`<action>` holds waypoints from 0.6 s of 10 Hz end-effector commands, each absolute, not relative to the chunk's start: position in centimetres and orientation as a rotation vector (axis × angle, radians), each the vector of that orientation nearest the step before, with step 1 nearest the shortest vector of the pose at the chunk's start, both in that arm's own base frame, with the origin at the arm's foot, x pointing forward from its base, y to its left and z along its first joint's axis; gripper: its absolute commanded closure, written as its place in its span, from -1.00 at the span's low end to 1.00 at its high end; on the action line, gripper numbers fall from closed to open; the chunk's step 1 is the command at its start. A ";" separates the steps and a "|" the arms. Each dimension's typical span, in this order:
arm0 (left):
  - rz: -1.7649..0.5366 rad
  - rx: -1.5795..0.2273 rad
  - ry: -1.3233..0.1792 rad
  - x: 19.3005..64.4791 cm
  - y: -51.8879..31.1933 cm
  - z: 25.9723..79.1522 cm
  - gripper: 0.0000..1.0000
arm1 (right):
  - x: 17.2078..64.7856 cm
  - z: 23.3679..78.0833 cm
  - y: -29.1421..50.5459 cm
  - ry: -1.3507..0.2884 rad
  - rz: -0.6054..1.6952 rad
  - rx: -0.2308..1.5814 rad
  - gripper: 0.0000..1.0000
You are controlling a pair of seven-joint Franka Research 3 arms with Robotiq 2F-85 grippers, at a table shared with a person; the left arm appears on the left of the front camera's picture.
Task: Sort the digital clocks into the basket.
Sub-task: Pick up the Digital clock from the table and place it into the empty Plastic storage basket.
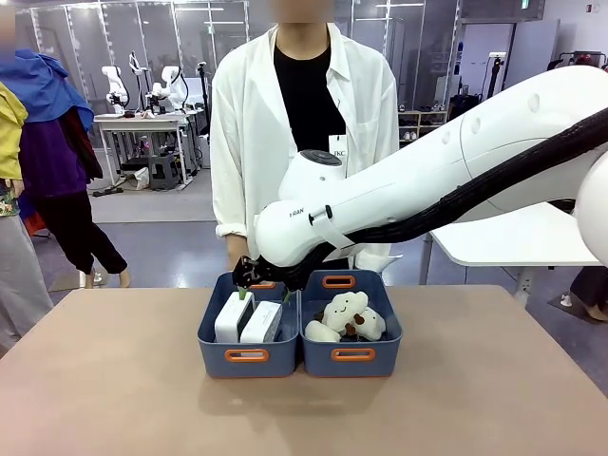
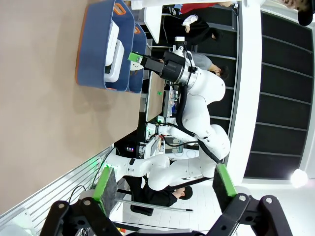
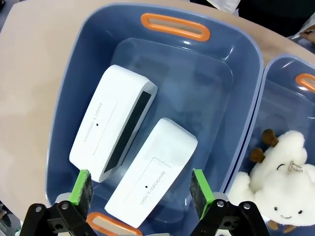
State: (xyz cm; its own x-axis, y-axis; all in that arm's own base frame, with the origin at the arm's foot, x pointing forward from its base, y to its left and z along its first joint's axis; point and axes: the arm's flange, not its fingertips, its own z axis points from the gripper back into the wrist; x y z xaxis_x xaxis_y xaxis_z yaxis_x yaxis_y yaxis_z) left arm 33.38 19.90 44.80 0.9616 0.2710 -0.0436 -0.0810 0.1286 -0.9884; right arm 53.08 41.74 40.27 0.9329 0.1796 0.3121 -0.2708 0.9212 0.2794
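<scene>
Two white digital clocks (image 3: 110, 123) (image 3: 152, 179) lie side by side in the left blue basket (image 3: 197, 83), the left one tipped on its edge with its dark face turned inward. My right gripper (image 3: 141, 189) hangs open just above them, holding nothing. From the front, the right arm reaches across to that basket (image 1: 217, 359), its gripper (image 1: 262, 291) over the clocks (image 1: 234, 316) (image 1: 261, 323). My left gripper (image 2: 165, 182) is open and empty, far from the basket (image 2: 96, 44).
A second blue bin (image 1: 382, 359) touches the basket on its right and holds fluffy white plush toys (image 1: 347, 316) (image 3: 278, 182). A person in a white shirt (image 1: 247, 142) stands close behind both bins. Bare tan table (image 1: 114, 380) surrounds them.
</scene>
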 end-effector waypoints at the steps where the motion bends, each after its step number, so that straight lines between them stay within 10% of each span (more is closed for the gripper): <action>1: 0.243 -1.412 -0.157 32.9 20.0 44.9 -1.00 | 51.2 40.8 41.5 -0.298 0.230 0.304 -1.00; 6: 0.243 -1.412 -0.157 32.9 20.0 44.9 -1.00 | 53.1 40.3 41.7 -0.286 0.235 0.325 -1.00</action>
